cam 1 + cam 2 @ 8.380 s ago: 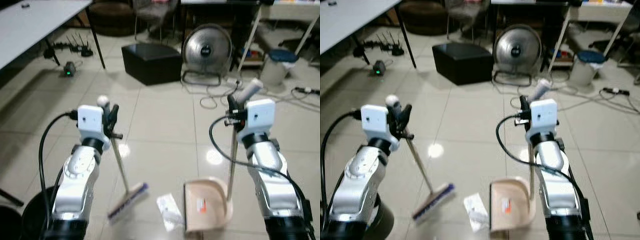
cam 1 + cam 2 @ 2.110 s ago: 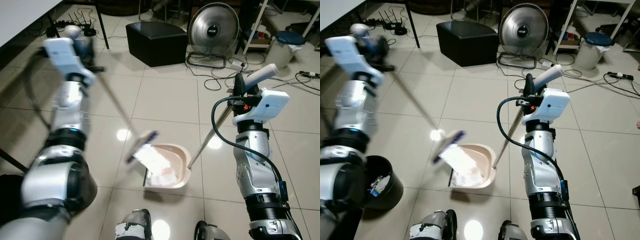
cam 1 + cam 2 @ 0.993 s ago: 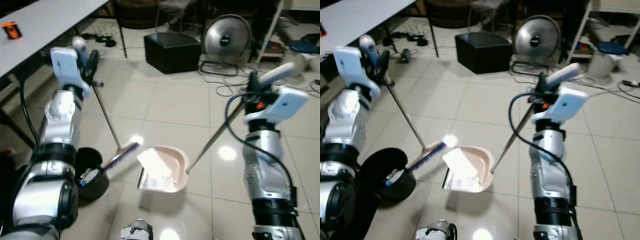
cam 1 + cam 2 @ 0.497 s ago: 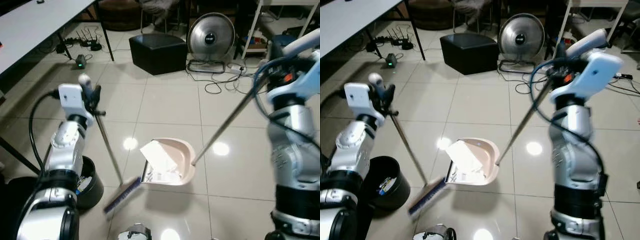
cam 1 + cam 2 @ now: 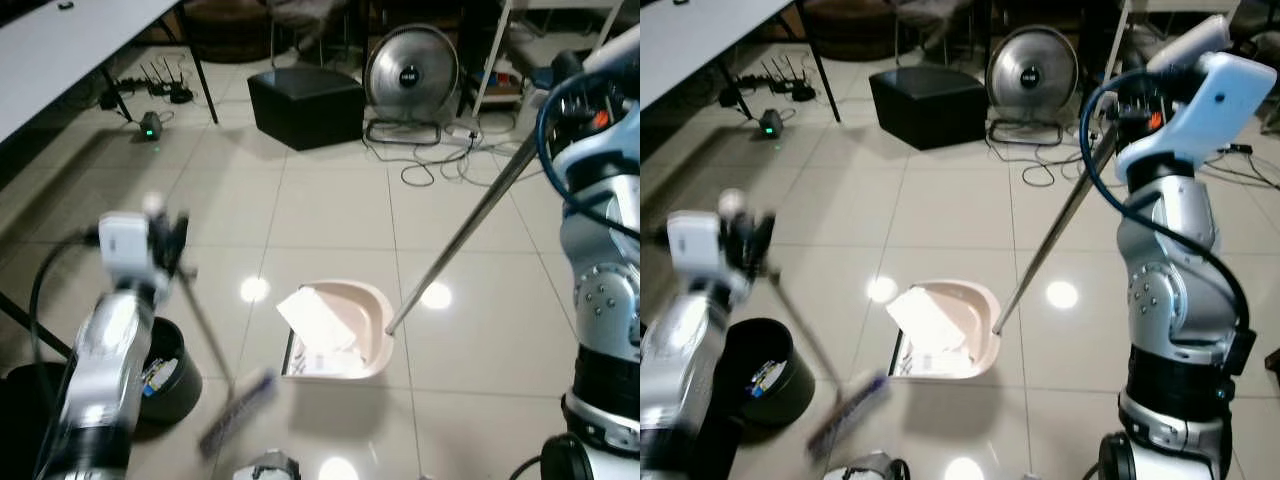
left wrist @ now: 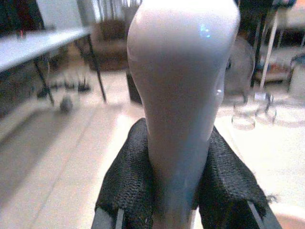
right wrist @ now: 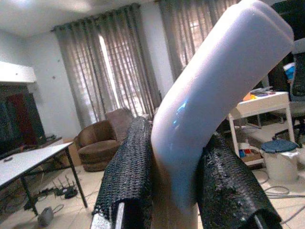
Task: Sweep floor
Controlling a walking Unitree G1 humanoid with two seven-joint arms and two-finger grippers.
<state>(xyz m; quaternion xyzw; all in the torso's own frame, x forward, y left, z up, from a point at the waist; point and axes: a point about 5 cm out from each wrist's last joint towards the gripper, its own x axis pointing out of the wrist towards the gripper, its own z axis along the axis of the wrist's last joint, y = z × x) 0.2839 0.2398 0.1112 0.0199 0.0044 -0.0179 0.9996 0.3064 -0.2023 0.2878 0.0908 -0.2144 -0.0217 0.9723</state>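
Since half-second back: long-handled broom with blue bristles [image 5: 236, 409] swung lower, off beige plastic dustpan [image 5: 370, 330], which is held up loaded with white paper [image 5: 316, 322] above tile beside round black bin [image 5: 765, 375]. Left gripper [image 6: 178, 191] pinches broom grip; right gripper [image 7: 164, 181] pinches dustpan handle. Step: sweeping done, likely; next needs pan tipped over bin.

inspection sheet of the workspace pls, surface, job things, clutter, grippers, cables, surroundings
surface: glossy pale tiled floor with light reflections.
job's things: beige dustpan holding white paper litter, on a long handle; broom blurred, beside a black bin with scraps inside.
clutter: nothing seen loose on the tiles near the dustpan.
grippers: left gripper shut on the broom's handle top; right gripper shut on the dustpan's handle grip.
cables: loose cords on the floor by the fan; more under the table.
surroundings: round fan, black box, white table.
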